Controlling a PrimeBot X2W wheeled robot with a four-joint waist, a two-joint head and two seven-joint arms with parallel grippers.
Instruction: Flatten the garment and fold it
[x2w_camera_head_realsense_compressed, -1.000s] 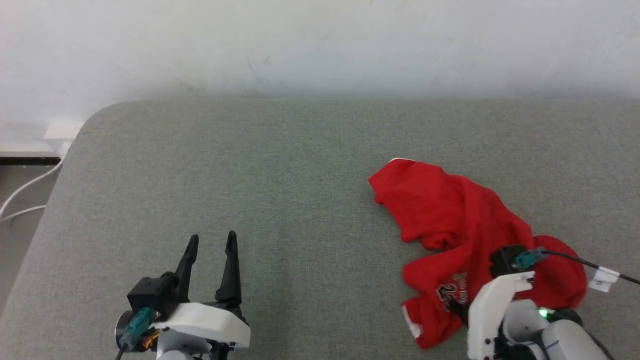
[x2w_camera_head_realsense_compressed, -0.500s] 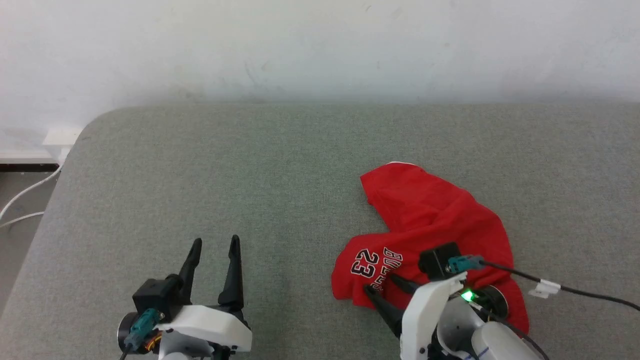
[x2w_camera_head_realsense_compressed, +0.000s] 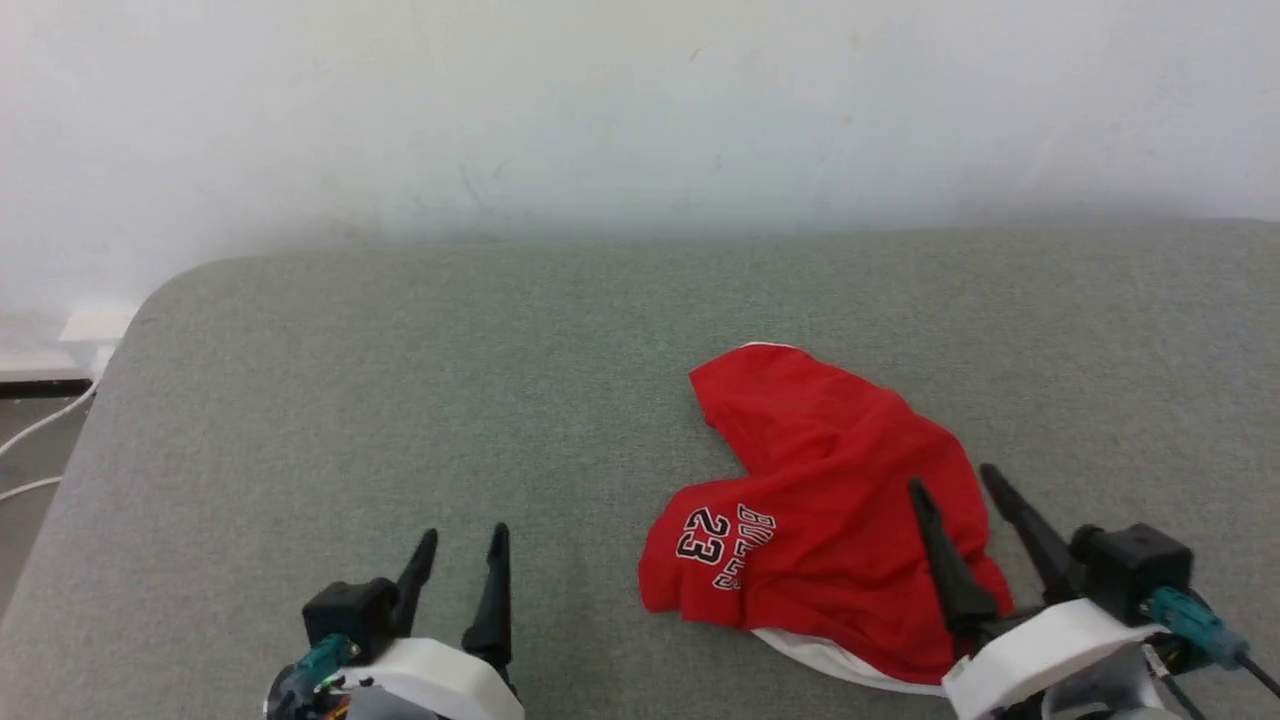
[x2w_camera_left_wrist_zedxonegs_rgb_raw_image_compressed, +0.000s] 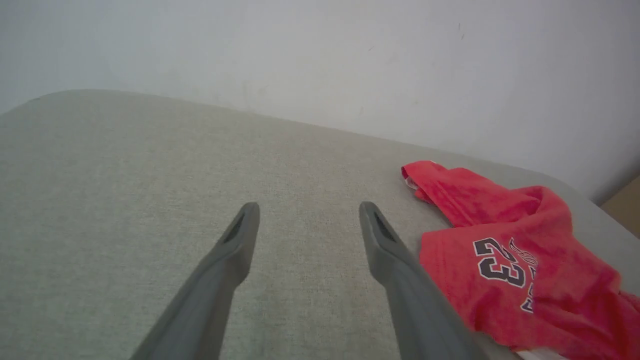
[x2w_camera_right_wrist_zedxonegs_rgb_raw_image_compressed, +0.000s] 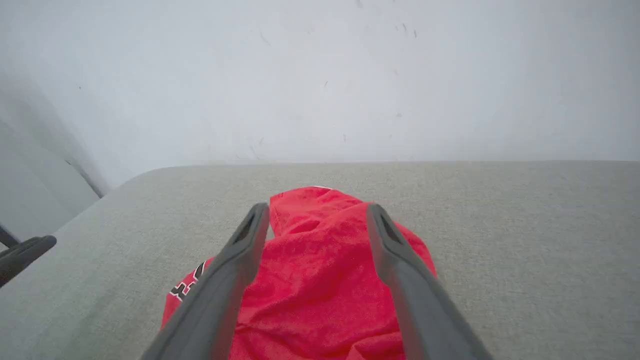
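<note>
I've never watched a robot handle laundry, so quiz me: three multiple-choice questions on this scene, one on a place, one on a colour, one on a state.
1. Where do the red shorts lie on the grey surface?
A. Toward the robot's right side
B. In the far left corner
C. Hanging over the far edge

2. What colours is the "23" print?
A. Yellow and green
B. Black and white
C. Blue and gold

3. How is the right pincer?
A. Shut on the shorts
B. Open, fingers spread over the shorts
C. Shut and empty

Answers:
1 A: the shorts sit right of the middle, by the right pincer.
2 B: dark digits with pale outlines.
3 B: its two fingers stand apart with nothing clamped.
</note>
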